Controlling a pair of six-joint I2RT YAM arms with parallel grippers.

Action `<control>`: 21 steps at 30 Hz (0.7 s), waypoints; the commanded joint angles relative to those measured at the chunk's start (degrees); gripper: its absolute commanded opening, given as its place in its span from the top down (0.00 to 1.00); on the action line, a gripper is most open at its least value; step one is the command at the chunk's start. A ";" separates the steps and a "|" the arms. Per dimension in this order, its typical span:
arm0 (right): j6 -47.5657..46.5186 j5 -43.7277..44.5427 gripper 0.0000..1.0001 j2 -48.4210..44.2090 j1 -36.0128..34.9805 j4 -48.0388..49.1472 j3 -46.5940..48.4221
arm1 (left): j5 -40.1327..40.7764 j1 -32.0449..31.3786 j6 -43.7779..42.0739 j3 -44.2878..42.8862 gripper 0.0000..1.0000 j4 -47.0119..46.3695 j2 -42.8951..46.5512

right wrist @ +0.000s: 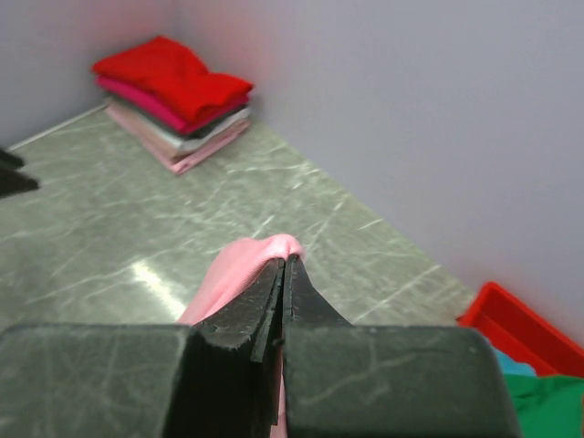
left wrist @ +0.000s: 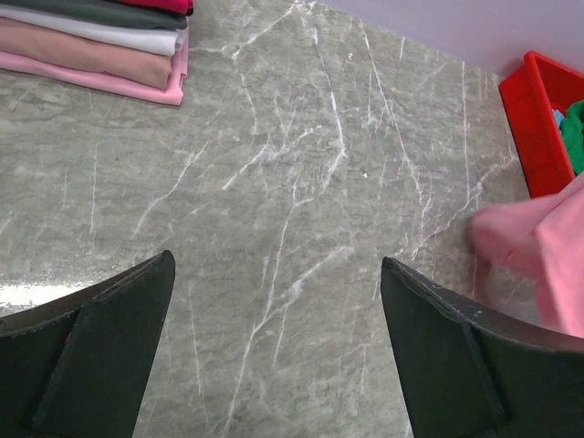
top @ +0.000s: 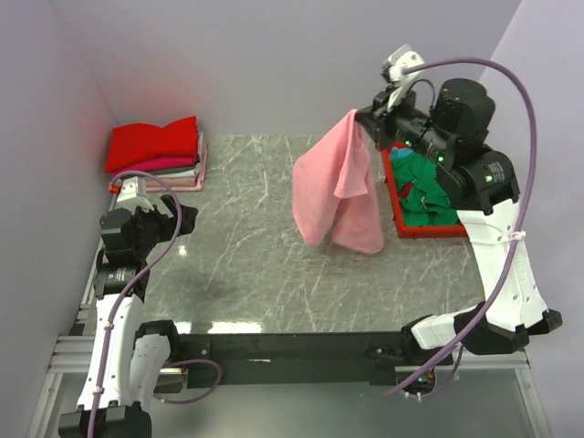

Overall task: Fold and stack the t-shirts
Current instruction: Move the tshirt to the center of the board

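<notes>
My right gripper is shut on a pink t-shirt and holds it in the air, so the cloth hangs down to the table beside the red bin. In the right wrist view the jaws pinch a fold of the pink shirt. A stack of folded shirts, red on top, lies at the far left corner; it also shows in the right wrist view and the left wrist view. My left gripper is open and empty above bare table at the left. The pink shirt's edge shows at its right.
A red plastic bin at the right holds green and teal cloth; it also shows in the left wrist view. The marble table is walled at the back and left.
</notes>
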State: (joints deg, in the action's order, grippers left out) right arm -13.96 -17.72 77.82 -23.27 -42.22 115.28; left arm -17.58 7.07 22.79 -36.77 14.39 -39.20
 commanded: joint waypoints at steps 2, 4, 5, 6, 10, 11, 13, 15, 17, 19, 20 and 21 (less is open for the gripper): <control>0.68 -2.24 1.00 0.31 -3.09 1.79 -3.13 | 0.97 -0.04 -1.25 -1.46 0.01 -1.91 0.62; 0.86 -2.85 1.00 0.23 -3.97 2.49 -5.59 | 0.89 -0.04 -1.34 -1.46 0.01 -2.09 0.62; 0.86 -3.11 1.00 0.31 -4.15 2.84 -6.38 | 0.88 -0.04 -1.25 -1.37 0.00 -2.18 0.62; 0.77 -3.20 1.00 0.40 -4.85 3.19 -8.13 | 0.80 -0.13 -1.25 -1.46 0.01 -2.18 0.44; 0.42 -3.82 1.00 0.58 -5.56 4.60 -12.53 | 0.62 -0.04 -1.34 -1.46 0.01 -2.18 0.44; 0.33 -3.99 1.00 0.58 -5.65 4.77 -13.32 | 0.62 -0.04 -1.34 -1.46 0.01 -2.26 0.53; -0.28 -4.08 1.00 0.75 -5.56 5.65 -16.22 | 0.62 -0.13 -1.34 -1.46 0.01 -2.09 0.53; -0.63 -3.82 0.96 0.58 -5.56 6.70 -19.56 | 0.62 -0.04 -1.43 -1.46 0.01 -2.18 0.44; -1.07 -3.29 0.90 0.14 -5.56 7.67 -23.15 | 0.36 -0.04 -1.43 -1.37 0.01 -2.26 0.44; -1.86 -3.03 0.75 -0.39 -5.56 8.90 -25.97 | 0.18 -0.13 -1.34 -1.37 0.01 -2.26 0.53; -2.21 -2.94 0.69 -1.26 -5.56 9.34 -28.77 | 0.09 -0.04 -1.43 -1.46 0.01 -2.26 0.35; -2.39 -3.03 0.50 -1.79 -5.47 10.39 -30.45 | 0.01 -0.04 -1.43 -1.46 0.01 -2.26 0.44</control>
State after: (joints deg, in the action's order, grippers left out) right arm -14.66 -20.60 79.00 -28.53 -36.51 88.33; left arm -17.06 7.07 22.13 -36.77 14.37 -39.22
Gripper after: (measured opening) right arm 0.391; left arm 0.994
